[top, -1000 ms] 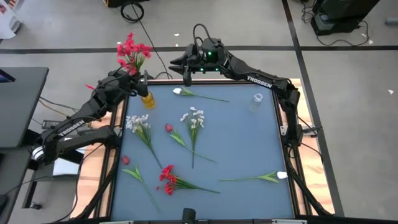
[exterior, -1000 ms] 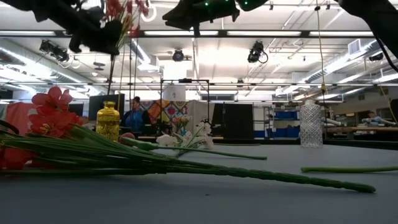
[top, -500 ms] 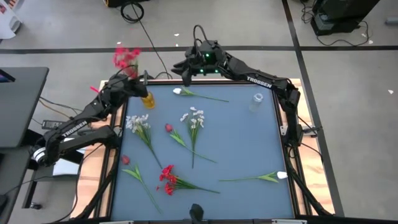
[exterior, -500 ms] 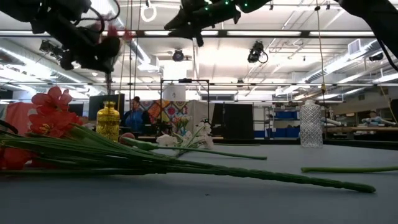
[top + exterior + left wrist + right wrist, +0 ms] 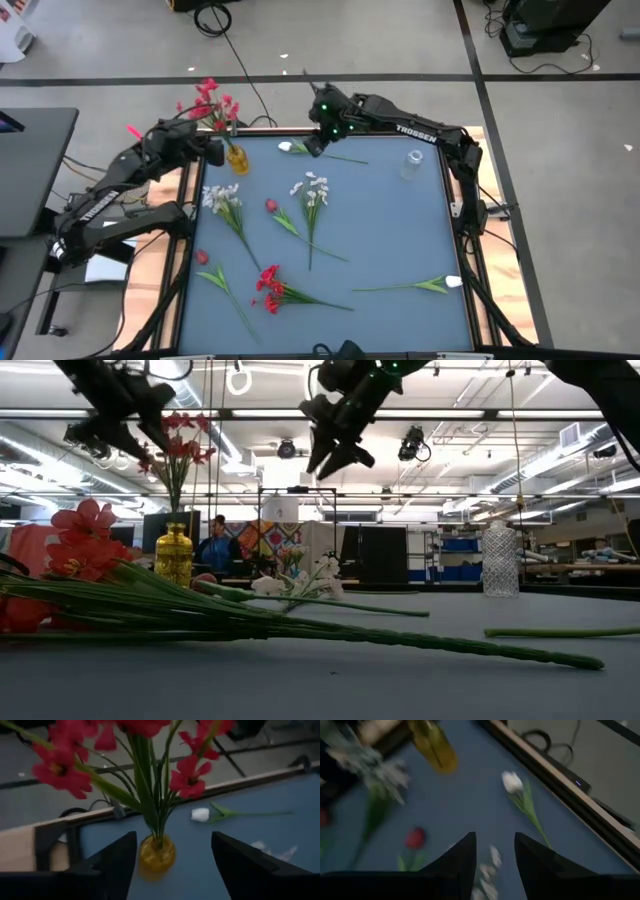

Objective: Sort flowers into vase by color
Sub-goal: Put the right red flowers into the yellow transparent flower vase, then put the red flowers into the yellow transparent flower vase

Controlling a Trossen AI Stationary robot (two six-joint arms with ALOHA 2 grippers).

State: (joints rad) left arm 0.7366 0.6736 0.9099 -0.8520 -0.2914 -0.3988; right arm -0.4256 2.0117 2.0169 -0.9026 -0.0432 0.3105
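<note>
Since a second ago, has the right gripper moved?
Yes. In the high view the right gripper has come down over the table's far edge, closer to the white tulip lying there.

Two dark jointed arms, white TROSSEN lettering, green lights

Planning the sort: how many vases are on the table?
2. A yellow vase at the far left corner holds red flowers; a clear glass vase, empty, stands near the far right corner.
</note>
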